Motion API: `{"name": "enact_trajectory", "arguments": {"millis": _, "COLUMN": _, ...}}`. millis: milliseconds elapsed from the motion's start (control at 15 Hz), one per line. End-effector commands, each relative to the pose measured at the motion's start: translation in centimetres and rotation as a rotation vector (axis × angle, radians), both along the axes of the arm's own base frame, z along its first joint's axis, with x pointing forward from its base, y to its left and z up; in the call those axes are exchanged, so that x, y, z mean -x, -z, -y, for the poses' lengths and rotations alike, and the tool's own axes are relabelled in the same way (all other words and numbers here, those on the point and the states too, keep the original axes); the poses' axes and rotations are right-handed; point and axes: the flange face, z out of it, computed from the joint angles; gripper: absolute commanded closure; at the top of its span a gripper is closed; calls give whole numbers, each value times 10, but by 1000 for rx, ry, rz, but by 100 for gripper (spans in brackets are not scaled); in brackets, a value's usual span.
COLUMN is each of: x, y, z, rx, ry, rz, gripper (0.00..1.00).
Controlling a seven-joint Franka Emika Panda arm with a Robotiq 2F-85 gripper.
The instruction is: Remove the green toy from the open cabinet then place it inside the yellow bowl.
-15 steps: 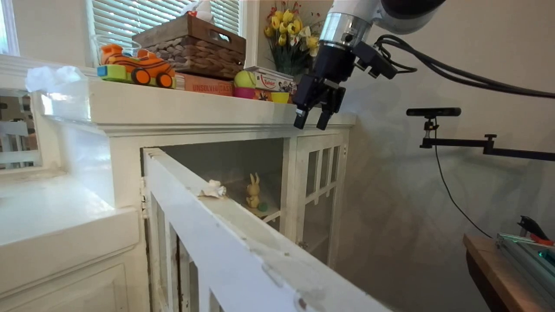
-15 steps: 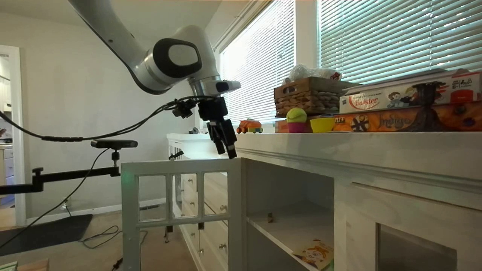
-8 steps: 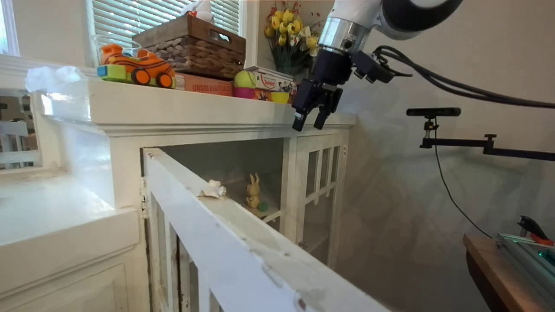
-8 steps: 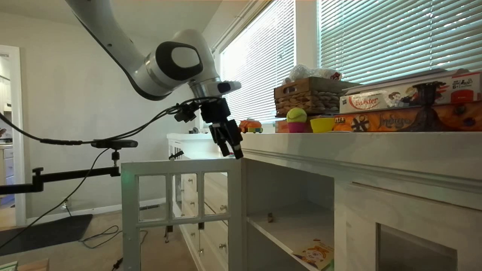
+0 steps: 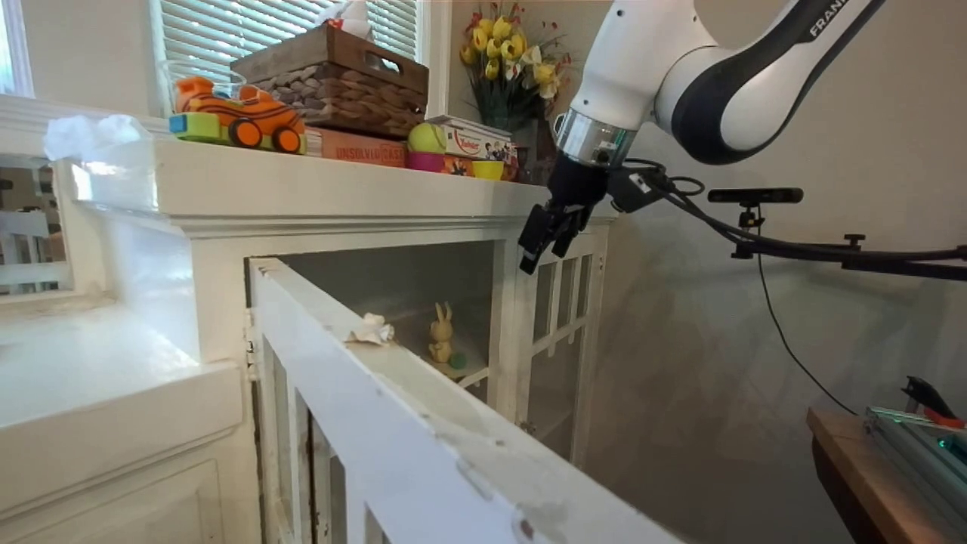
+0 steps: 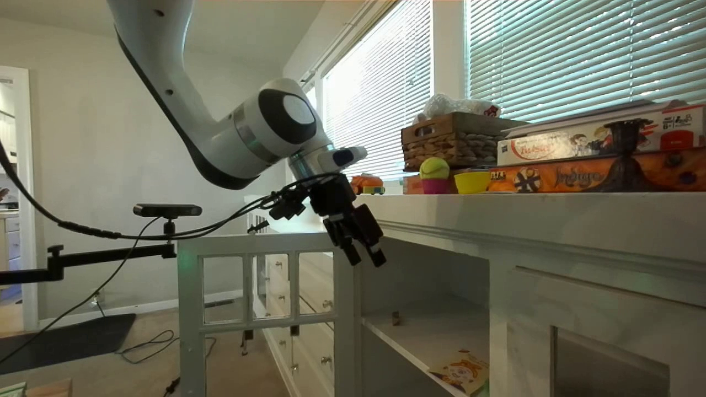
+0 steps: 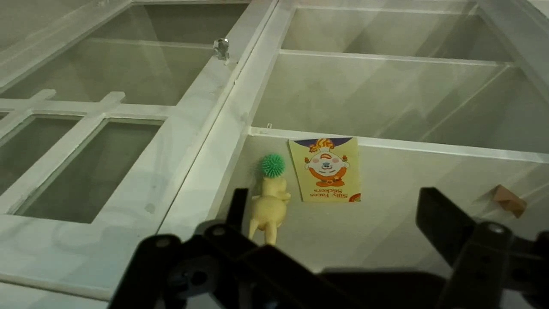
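Note:
The green toy, a small spiky ball, lies on the cabinet shelf beside a yellow rabbit figure; it shows in the wrist view [image 7: 273, 165] and in an exterior view [image 5: 457, 360]. The white cabinet [image 5: 363, 189] has its near door swung open. The yellow bowl [image 5: 488, 169] stands on the cabinet top and also shows in an exterior view [image 6: 472, 182]. My gripper [image 7: 334, 210] is open and empty, tilted toward the cabinet opening. In the exterior views [image 5: 542, 258] [image 6: 366, 259] it is outside the opening, below the top's edge and above shelf height, apart from the toy.
The rabbit [image 7: 269, 208] and a sticker booklet [image 7: 328, 171] lie next to the ball; a small brown piece [image 7: 509, 201] is farther along the shelf. The open door [image 6: 190, 309] juts out. A wicker basket [image 6: 452, 140], boxes and an orange toy car [image 5: 242, 117] stand on top.
My gripper has moved lower and tilted more toward the cabinet opening, dropping from near the top's edge to in front of the opening. The objects have not moved.

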Motion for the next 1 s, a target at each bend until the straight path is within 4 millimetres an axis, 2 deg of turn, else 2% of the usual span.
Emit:
{"name": "enact_trajectory", "arguments": {"millis": 0, "x": -10, "y": 20, "z": 6, "rx": -12, "ry": 63, "rz": 50, "gripper": 0}}
{"name": "enact_trajectory", "arguments": {"millis": 400, "x": -27, "y": 53, "z": 22, "rx": 39, "ry": 174, "rz": 115, "gripper": 0}}
{"name": "enact_trajectory", "arguments": {"millis": 467, "x": -13, "y": 41, "z": 19, "rx": 31, "ry": 151, "rz": 93, "gripper": 0}}
{"name": "enact_trajectory", "arguments": {"millis": 600, "x": -18, "y": 51, "z": 23, "rx": 30, "ry": 168, "rz": 97, "gripper": 0}}
{"name": "enact_trajectory", "arguments": {"millis": 933, "x": -23, "y": 56, "z": 25, "rx": 47, "ry": 125, "rz": 109, "gripper": 0}}
